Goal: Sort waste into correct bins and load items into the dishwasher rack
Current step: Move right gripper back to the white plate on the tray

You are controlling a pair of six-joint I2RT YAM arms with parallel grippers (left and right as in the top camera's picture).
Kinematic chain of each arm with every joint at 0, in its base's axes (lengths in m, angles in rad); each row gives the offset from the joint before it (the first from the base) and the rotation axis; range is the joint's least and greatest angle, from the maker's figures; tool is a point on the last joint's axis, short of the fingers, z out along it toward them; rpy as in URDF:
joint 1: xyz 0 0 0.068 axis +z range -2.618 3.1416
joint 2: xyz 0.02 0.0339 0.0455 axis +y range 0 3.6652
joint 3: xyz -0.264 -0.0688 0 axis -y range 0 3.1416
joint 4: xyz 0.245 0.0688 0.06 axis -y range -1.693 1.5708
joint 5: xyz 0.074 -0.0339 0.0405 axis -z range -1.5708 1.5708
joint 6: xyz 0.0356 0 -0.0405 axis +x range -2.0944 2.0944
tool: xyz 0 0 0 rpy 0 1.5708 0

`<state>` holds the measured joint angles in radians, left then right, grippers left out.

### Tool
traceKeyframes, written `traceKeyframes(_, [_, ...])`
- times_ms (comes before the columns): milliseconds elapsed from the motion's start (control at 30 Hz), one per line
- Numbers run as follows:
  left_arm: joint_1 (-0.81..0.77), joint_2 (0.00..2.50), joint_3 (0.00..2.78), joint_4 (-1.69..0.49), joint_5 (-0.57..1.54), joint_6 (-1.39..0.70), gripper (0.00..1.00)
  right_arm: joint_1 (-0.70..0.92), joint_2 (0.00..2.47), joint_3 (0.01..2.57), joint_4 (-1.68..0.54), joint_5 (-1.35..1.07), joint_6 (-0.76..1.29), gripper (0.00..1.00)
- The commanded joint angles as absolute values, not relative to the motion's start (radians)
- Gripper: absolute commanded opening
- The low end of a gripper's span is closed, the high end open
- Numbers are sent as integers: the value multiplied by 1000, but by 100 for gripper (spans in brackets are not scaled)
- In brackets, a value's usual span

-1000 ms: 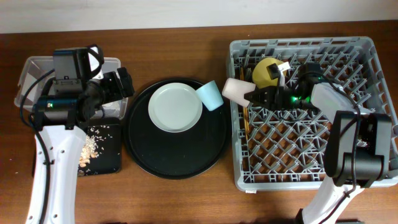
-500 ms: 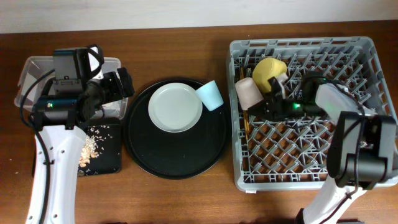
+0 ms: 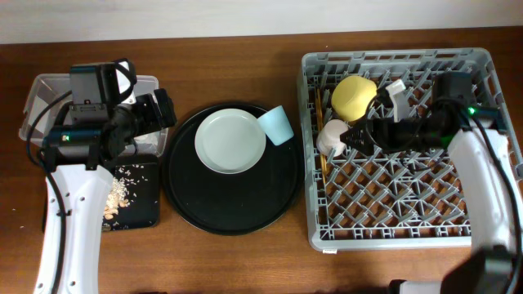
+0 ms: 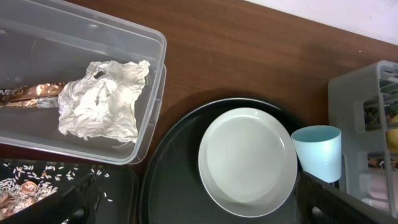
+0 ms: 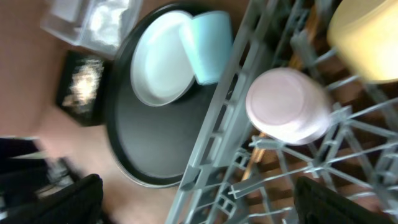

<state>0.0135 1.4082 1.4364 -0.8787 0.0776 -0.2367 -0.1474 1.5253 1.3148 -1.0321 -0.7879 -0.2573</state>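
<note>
Pink plastic cup (image 3: 333,137) lies, seemingly sideways, at the grey pegged rack (image 3: 409,220)'s ten o'clock; right gripper (image 3: 358,135) and left gripper (image 3: 161,110) gape wide, empty.

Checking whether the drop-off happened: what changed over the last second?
The right gripper carried the pink cup rightward, deeper into the dishwasher rack, and set it beside the yellow bowl. It then opened, let the cup go and drew back to the right. The plate and the light blue cup stayed put.
</note>
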Motion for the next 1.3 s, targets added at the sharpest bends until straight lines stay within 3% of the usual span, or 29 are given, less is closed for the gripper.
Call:
traceKeyframes(0, [16, 1405, 1448, -877, 78, -239, 99, 2, 1421, 1363, -978, -556, -113, 98])
traceKeyframes(167, [16, 1405, 1448, -877, 78, -239, 99, 282, 1428, 1363, -812, -401, -9, 98])
traceKeyframes(300, [16, 1405, 1448, -877, 78, -239, 99, 507, 1507, 1362, -662, -66, -8, 98])
traceKeyframes(400, [16, 1405, 1448, -877, 78, -239, 99, 588, 1593, 1362, -560, 147, -46, 98])
traceKeyframes(633, [16, 1405, 1448, -877, 78, -239, 99, 553, 1811, 1362, -394, 198, -43, 98])
traceKeyframes(1033, [16, 1405, 1448, -877, 78, -239, 99, 496, 2009, 1362, -368, 25, -44, 100])
traceKeyframes(1133, [16, 1405, 1448, -877, 78, -239, 99, 498, 2009, 1362, -384, 22, -44, 95])
traceKeyframes(1267, [16, 1405, 1448, -877, 78, -239, 99, 497, 2008, 1363, -434, 22, -44, 82])
